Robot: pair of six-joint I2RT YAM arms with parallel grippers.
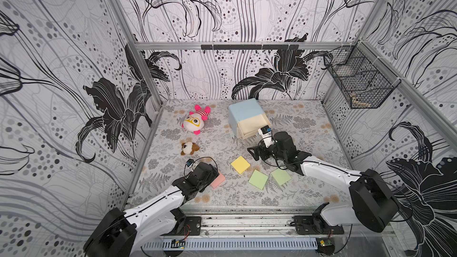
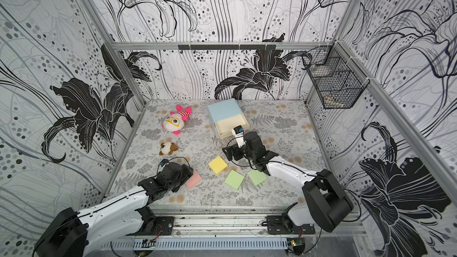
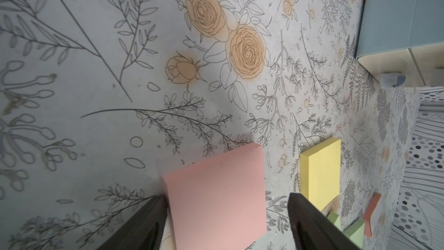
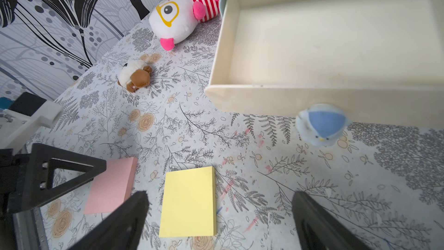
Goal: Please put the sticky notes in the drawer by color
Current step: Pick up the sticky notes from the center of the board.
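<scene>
Pad of pink notes [image 3: 213,188] lies between left hand's [image 3: 225,198] parted jaws.

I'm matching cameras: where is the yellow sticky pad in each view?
Top view: yellow sticky pad mid-table, before the drawer chest.
Top view: yellow sticky pad, same spot.
Left wrist: yellow sticky pad beside the pink pad.
Right wrist: yellow sticky pad framed by the right claw.
Shared landmark: pink pad.

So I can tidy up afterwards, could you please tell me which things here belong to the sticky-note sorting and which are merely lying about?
Part of the job:
pink pad
yellow pad
green pad
second green pad
blue chest with one drawer open

Just lying about:
pink-and-white plush
small brown plush
wire basket on the wall
</scene>
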